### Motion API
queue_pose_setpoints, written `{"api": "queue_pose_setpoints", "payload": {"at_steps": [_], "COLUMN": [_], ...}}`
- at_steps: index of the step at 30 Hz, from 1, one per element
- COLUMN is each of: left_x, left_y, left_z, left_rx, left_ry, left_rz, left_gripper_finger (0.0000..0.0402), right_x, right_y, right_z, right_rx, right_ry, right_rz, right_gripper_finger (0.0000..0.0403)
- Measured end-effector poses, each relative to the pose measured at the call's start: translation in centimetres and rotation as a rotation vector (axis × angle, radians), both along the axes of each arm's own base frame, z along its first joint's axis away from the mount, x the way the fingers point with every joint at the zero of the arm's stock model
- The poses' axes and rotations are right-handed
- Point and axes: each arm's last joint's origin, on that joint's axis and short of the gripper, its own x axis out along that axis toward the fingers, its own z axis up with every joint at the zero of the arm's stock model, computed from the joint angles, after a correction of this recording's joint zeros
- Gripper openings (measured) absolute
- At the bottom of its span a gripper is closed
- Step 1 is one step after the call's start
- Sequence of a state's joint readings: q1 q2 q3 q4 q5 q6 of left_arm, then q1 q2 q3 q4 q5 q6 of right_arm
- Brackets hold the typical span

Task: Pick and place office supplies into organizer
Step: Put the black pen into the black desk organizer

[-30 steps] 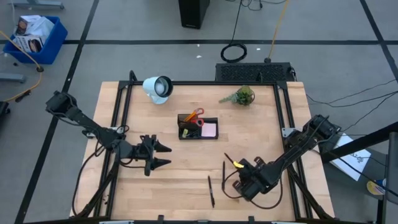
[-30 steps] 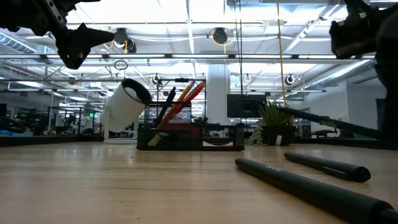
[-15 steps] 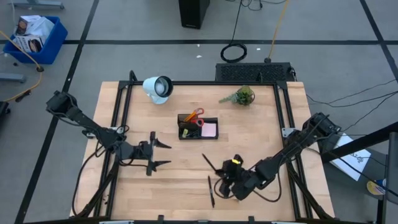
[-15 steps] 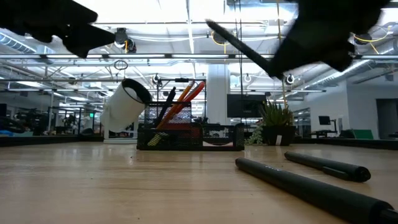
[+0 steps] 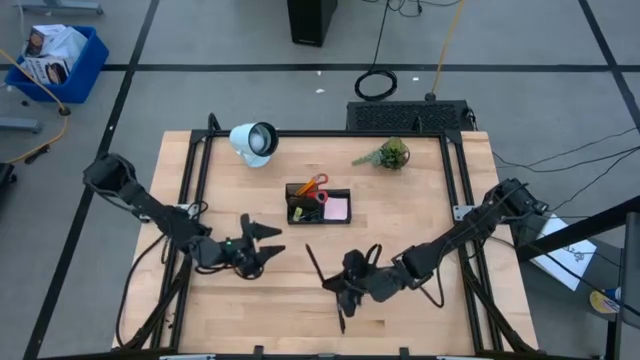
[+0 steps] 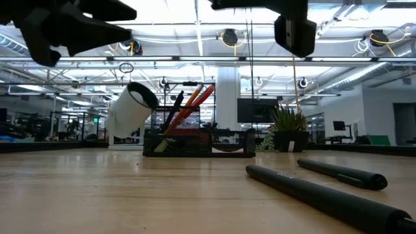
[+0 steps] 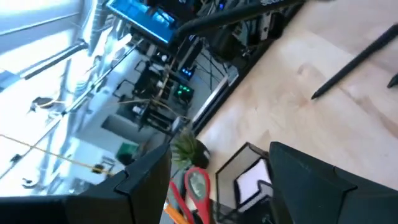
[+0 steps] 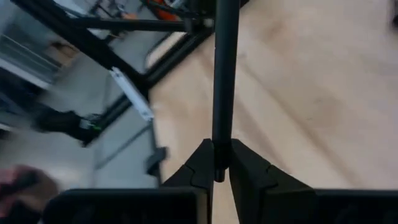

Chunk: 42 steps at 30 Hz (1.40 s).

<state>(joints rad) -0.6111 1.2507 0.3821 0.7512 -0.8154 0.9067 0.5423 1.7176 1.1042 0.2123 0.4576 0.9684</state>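
My right gripper (image 5: 338, 283) hangs over the table's near middle, shut on a black pen (image 5: 318, 262) that points toward the far left. In the low view the held pen is out of sight. The black organizer (image 5: 318, 205) stands at the table's centre. It holds red-handled scissors (image 5: 315, 186), a pink sticky pad (image 5: 338, 208) and a yellow piece (image 5: 297, 213). My left gripper (image 5: 268, 241) floats open to the left of the pen, with nothing between its fingers (image 7: 143, 183). Two more black pens (image 6: 318, 194) (image 6: 341, 173) lie flat on the wood. My right gripper pinches the pen by its near end (image 8: 217, 163) between the two fingers (image 8: 200, 163). The pen sticks out across the fingers, at a steep angle to them. It comes in slanting slightly downward from the table's right. The pen is lifted clear of the table.
A white round lamp (image 5: 254, 141) stands at the far left and a small green plant (image 5: 392, 154) at the far right. A black mesh panel (image 5: 410, 115) lies beyond the far edge. One loose pen (image 5: 340, 318) lies near the front edge.
My right gripper has gone up and toward the table's left edge, tipping from steeply down to nearly level. The pen has left the wood and swung with it to point far left. My left gripper has rolled about its own axis and shifted slightly, staying open.
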Motion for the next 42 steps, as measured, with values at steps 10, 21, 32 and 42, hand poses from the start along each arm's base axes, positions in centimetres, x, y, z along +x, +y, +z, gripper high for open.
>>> {"api": "queue_pose_setpoints", "payload": {"at_steps": [10, 21, 32, 42], "left_x": [2.8, 3.1, 3.2, 3.7], "left_y": [-1.3, -1.9, -2.0, -0.8], "left_z": [1.9, 2.8, 2.8, 1.9], "left_rx": [0.099, 0.257, 0.193, 0.34], "left_ry": [0.035, 0.143, 0.126, 0.24], "left_rz": [0.275, 0.3, 0.256, 0.274], "left_gripper_finger": [0.025, 0.0127, 0.0093, 0.0093], "right_x": [1.4, 3.0, 3.8, 4.0], "right_y": [-1.8, -4.9, -7.9, -8.4], "right_z": [0.6, 1.0, 0.7, 0.7], "right_rx": [0.297, 0.417, 0.514, 0.531], "right_ry": [-0.004, -0.015, 0.058, 0.064], "right_rz": [0.005, 0.024, 0.041, 0.049], "right_gripper_finger": [0.0024, 0.0026, 0.0026, 0.0026]}}
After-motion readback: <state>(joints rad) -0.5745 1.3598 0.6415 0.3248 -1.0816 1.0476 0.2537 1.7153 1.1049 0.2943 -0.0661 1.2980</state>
